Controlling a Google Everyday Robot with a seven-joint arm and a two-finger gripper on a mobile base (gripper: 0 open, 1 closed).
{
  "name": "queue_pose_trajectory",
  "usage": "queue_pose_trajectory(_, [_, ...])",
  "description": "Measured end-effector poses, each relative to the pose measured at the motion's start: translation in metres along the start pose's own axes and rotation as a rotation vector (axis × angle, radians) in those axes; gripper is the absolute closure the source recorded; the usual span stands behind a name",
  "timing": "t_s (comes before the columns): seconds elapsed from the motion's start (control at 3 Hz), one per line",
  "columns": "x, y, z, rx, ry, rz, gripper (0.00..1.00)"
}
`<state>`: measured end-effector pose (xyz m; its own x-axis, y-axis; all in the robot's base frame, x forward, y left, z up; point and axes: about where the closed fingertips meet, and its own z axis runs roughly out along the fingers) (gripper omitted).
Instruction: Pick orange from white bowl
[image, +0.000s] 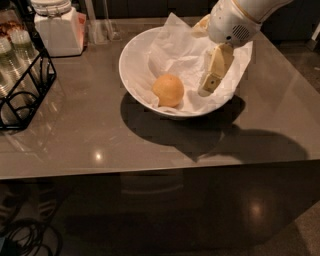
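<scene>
arm: from upper right | hand (212, 75): upper right, seemingly angled down-left

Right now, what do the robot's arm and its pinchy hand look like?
The arm is white and rounded, with a round patch of tiny holes and a thin tan stripe. The gripper, hanging over the white bowl right of the orange, is long, flat and creamy yellow with a small dark spot.

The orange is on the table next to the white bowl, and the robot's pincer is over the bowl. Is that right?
Not quite. The orange isn't on the table beside the white bowl; it lies inside the bowl, on the crumpled paper, as the camera view shows. The pincer does hang over the bowl.
</scene>
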<state>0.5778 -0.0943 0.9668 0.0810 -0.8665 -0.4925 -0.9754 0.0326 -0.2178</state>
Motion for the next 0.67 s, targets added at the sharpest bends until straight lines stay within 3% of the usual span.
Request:
queue_pose_trajectory(0.33, [0.0000, -0.0001, 0.0002, 0.000, 0.000, 0.000, 0.10])
queue_pose_trajectory(0.67, [-0.0015, -0.0027, 0.0084, -0.006, -0.022, -0.002, 0.01])
